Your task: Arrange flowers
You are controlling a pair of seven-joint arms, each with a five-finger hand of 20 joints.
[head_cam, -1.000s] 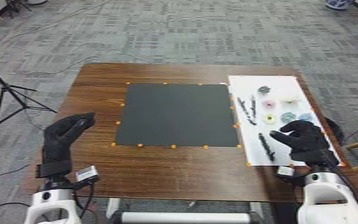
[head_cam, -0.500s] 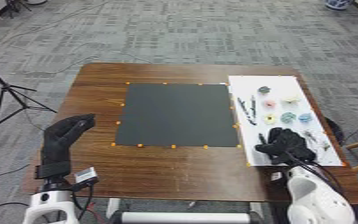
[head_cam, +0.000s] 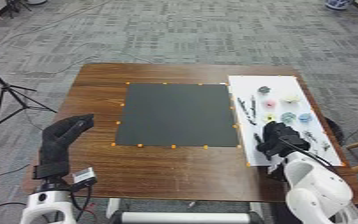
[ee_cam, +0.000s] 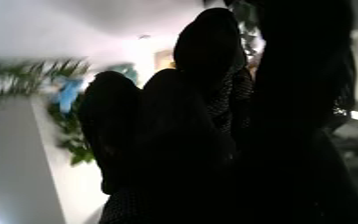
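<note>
Black and slender, a stem (head_cam: 257, 138) lies on the white sheet (head_cam: 282, 82) at the right side of the table, right up against the right hand (head_cam: 282, 136) as the head view shows it. That hand is down low over the near part of the sheet, and whether it grips the stem or anything else I cannot tell. Just beyond it sits a yellow flower (head_cam: 270, 118), with a teal flower (head_cam: 288, 118) and a blue flower (head_cam: 305, 117) in line to its right. Farther off come a pink flower (head_cam: 270, 104), a cream flower (head_cam: 290, 99) and, farthest, a dark grey-green flower (head_cam: 264, 90). Two more dark sprigs (head_cam: 253, 107) run along the sheet's left side, and thin grey sprigs (head_cam: 313, 137) lie to the right of the hand. In the right wrist view, green leaves (ee_cam: 79, 145) and a patch of blue (ee_cam: 69, 95) appear past the black glove. Left of the sheet is a dark mat (head_cam: 175, 115), orange markers (head_cam: 174, 146) along its edges. The left hand (head_cam: 67, 131) is above the left side of the brown table (head_cam: 158, 175), relaxed and unclenched. Out on the grey carpet (head_cam: 184, 30) stands a black tripod (head_cam: 7, 89).
</note>
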